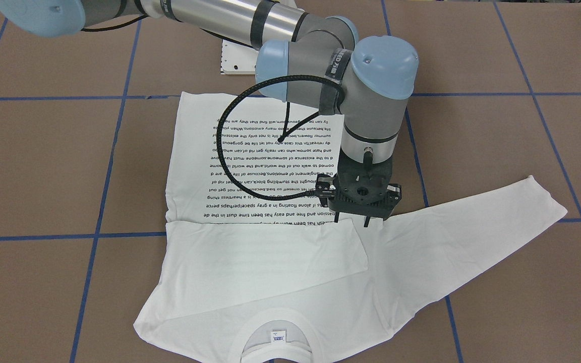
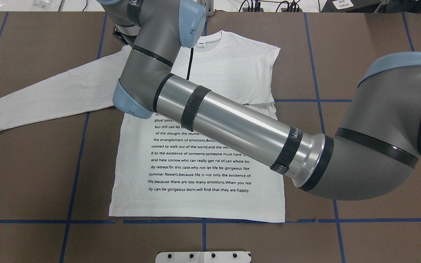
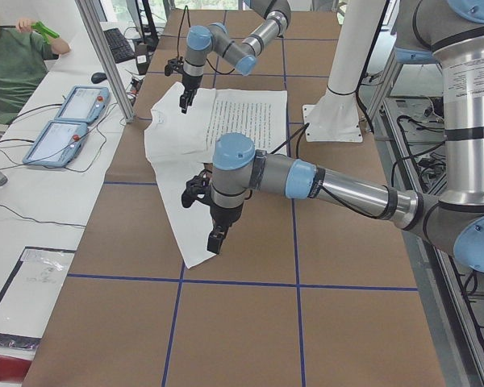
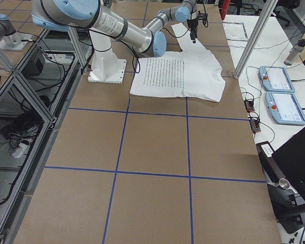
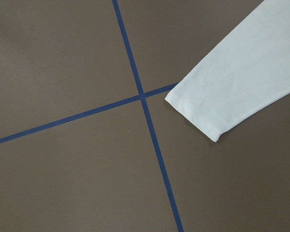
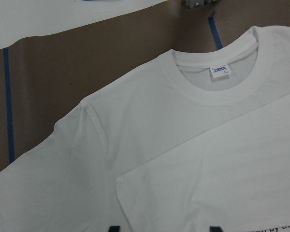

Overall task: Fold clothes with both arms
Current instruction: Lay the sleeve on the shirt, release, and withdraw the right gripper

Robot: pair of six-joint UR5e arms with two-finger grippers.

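**Where is the shirt?**
The white long-sleeved cotton T-shirt (image 2: 239,69) lies flat on the brown table with blue tape lines (image 2: 31,164). Its black printed words (image 2: 199,160) face up. One folded sleeve (image 1: 265,257) lies across the chest. The other long sleeve (image 2: 49,98) sticks straight out to the side.

**So what comes next?**
I think that sleeve gets folded in too. The right arm's black thin-fingered gripper (image 1: 353,220) reaches across. It hangs just over the spot where that sleeve joins the body, near the ribbed round collar (image 6: 208,99). Its two fingers are spread apart with nothing in them. The left arm's black gripper (image 3: 218,238) hangs over the sleeve's cuff (image 5: 198,116). Its fingers are wide apart.

**How do they do it well?**
Pinch the cuff so both layers come up. Lift it only a little. The right one should keep the shoulder from sliding. Carry the cuff over the chest and lay it on the folded sleeve. Then let go gently so no wrinkles bunch up.
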